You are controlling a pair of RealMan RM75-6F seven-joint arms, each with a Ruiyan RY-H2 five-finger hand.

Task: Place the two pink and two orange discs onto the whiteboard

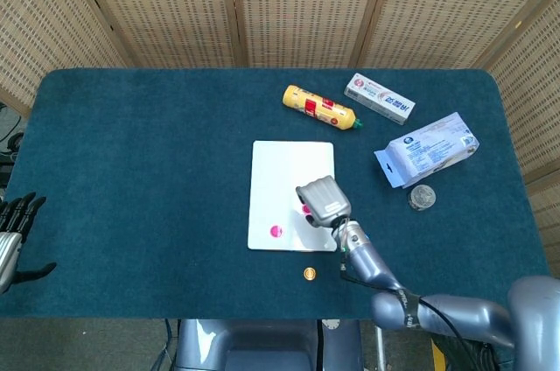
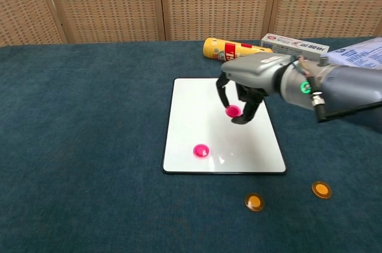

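Observation:
My right hand (image 2: pixel 250 80) (image 1: pixel 324 201) hovers over the whiteboard (image 2: pixel 197 116) (image 1: pixel 280 178) and pinches a pink disc (image 2: pixel 233 110) between its fingertips, a little above the board's middle right. A second pink disc (image 2: pixel 201 150) (image 1: pixel 276 232) lies on the board near its front edge. Two orange discs rest on the blue cloth in front of the board, one (image 2: pixel 254 201) (image 1: pixel 309 274) close by and one (image 2: pixel 321 190) further right, the latter hidden by my arm in the head view. My left hand (image 1: pixel 13 235) stays at the table's left edge, fingers spread, holding nothing.
Behind the board lie a yellow bottle (image 1: pixel 319 108) (image 2: pixel 224 49) and a toothpaste box (image 1: pixel 379 98) (image 2: pixel 292 45). A white packet (image 1: pixel 427 149) (image 2: pixel 355 56) and a small round tin (image 1: pixel 423 197) sit at the right.

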